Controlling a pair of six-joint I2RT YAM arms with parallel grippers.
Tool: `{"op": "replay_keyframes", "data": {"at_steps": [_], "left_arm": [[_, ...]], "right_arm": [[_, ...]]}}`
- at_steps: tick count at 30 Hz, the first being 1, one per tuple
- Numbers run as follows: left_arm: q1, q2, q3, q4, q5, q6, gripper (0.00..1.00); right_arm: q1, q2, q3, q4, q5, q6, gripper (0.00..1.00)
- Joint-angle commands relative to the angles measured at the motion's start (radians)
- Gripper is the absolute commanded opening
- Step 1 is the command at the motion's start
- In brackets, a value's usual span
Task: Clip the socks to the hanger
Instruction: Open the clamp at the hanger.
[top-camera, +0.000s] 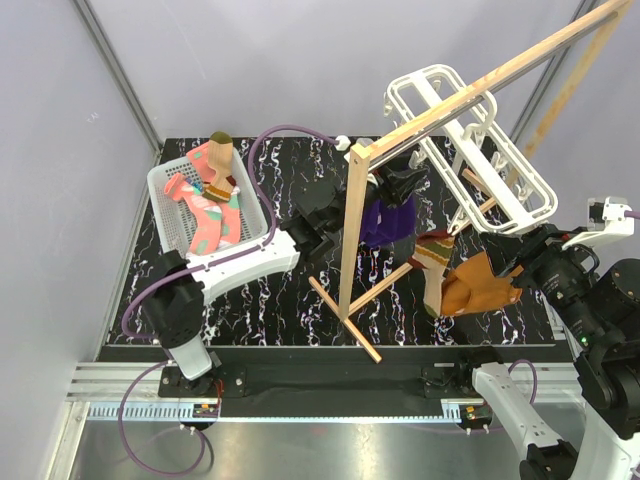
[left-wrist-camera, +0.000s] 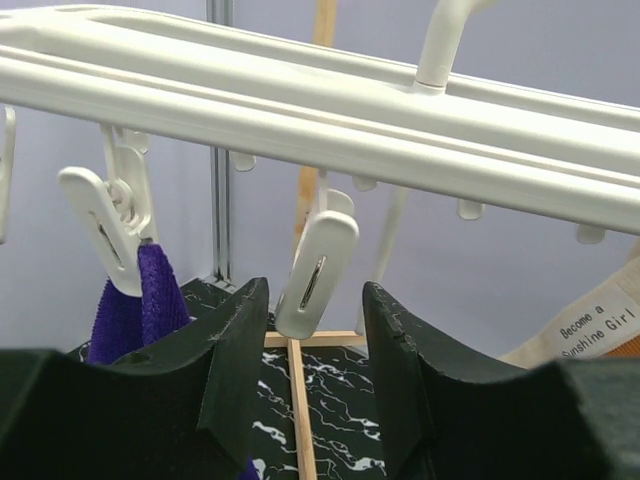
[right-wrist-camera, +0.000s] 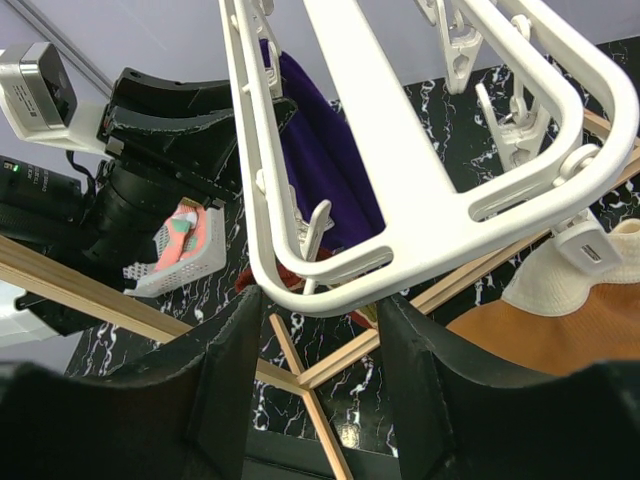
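Hanger (top-camera: 470, 130) hangs on wooden rail (top-camera: 480, 85), right of centre. Left gripper (left-wrist-camera: 313, 295) jaws spread wide, white clip (left-wrist-camera: 315, 265) dangling between. Right gripper (right-wrist-camera: 322, 300) jaws apart under hanger corner. Pink and tan socks (top-camera: 205, 195) in white basket (top-camera: 160, 200), left on surface (top-camera: 260, 300).

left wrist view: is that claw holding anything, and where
Nothing held: the left claw is open, its fingers flanking a white plastic dangling clip without touching it.

Walls (top-camera: 250, 60) plain pale grey, evenly lit. Tabletop (top-camera: 270, 310) black with white veining (marble pattern). Aluminium rail (top-camera: 110, 385) along its near edge, and a metal post (top-camera: 115, 68) at rear left.
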Motion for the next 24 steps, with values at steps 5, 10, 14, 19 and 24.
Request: {"op": "replay_keyframes", "data": {"at_steps": [5, 10, 14, 19, 24], "left_arm": [[0.021, 0.008, 0.055, 0.043, 0.022, 0.044, 0.36], [0.033, -0.005, 0.058, 0.009, 0.069, 0.035, 0.16], [0.035, -0.025, 0.042, -0.014, 0.108, 0.036, 0.03], [0.035, -0.041, 0.022, -0.014, 0.145, 0.024, 0.18], [0.035, -0.038, 0.000, 0.017, 0.103, 0.055, 0.49]], "right_arm": [[0.006, 0.011, 0.022, 0.021, -0.010, 0.003, 0.54], [0.006, 0.014, 0.028, 0.011, -0.026, 0.004, 0.54], [0.006, 0.011, 0.031, 0.002, -0.053, 0.018, 0.54], [0.006, 0.011, 0.046, -0.010, -0.074, 0.026, 0.54], [0.006, 0.011, 0.054, -0.018, -0.072, 0.023, 0.54]]}}
